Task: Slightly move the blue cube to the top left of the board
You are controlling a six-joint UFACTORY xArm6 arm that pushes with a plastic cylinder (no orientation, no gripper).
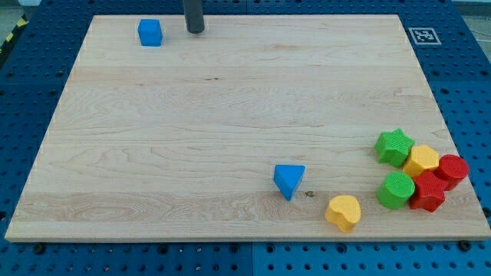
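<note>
Across nearly the whole view lies the wooden surface (230,107), resting on a blue perforated base (460,46) with a small black-and-white marker (423,35) at the view's top right. No fingers exist on this arm: the dark rod ends in my tip (196,31), which holds nothing and touches no block. It stands near the view's top edge, just to the right of the blue cube (150,32) with a gap between them. That cube sits close to the surface's top left corner. At the view's lower right a cluster gathers: a green star (393,147), a yellow hexagonal block (422,160), a red round block (451,170), a red star (427,193) and a green round block (396,190), packed closely together. A yellow heart-like block (343,212) lies just left of the cluster near the bottom edge. A blue triangular block (288,181) sits alone further left.
</note>
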